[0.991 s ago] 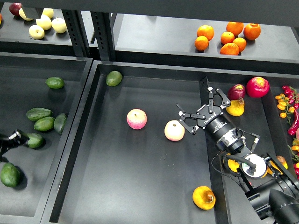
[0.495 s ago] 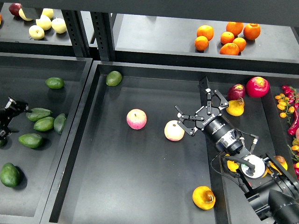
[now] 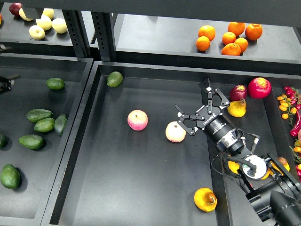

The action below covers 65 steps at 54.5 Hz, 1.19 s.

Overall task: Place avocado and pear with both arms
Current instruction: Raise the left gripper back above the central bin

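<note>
Two arms: right gripper [image 3: 200, 114] mid-right, jaws spread wide, empty, just beside apple [image 3: 175, 132]; left gripper [image 3: 4, 83] at left edge, jaws unclear; pear [image 3: 205, 199] lower right; avocado [image 3: 114, 78] upper centre; risk: clawing apple instead.

the right arm [image 3: 244, 160] is extended from the lower right corner, wrist disc facing the camera. the right gripper [image 3: 200, 114] is held with fingers spread wide. the left gripper [image 3: 4, 82] is barely visible at the left edge; its state cannot be determined.
</note>
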Each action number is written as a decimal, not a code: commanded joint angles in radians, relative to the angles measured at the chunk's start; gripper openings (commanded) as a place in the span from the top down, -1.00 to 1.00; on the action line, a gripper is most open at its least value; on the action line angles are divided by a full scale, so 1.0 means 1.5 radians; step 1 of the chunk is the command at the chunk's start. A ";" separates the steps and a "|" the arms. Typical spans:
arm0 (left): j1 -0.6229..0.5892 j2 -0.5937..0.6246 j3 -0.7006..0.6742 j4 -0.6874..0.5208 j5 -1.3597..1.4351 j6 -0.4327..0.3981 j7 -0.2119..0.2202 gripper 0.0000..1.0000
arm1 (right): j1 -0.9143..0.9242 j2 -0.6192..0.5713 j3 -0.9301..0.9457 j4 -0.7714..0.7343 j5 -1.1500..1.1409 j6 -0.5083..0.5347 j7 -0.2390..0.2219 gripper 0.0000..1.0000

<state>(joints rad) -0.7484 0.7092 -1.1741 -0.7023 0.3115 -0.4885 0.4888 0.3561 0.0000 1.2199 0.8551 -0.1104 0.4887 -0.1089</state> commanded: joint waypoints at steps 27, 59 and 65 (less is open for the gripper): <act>0.022 -0.128 -0.127 -0.026 -0.129 0.000 0.000 -0.77 | 0.001 0.000 0.000 0.001 0.000 0.000 0.002 -0.99; 0.121 -0.460 -0.229 -0.182 -0.129 0.000 -0.044 -0.78 | 0.005 0.000 0.009 0.001 0.000 0.000 0.005 -0.99; 0.149 -0.473 -0.229 -0.198 -0.129 0.000 -0.064 -0.78 | 0.005 0.000 0.017 0.005 0.000 0.000 0.006 -0.99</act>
<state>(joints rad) -0.5634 0.0269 -1.5172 -0.9768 0.1180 -0.4886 0.4218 0.3634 -0.0001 1.2350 0.8561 -0.1105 0.4887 -0.1007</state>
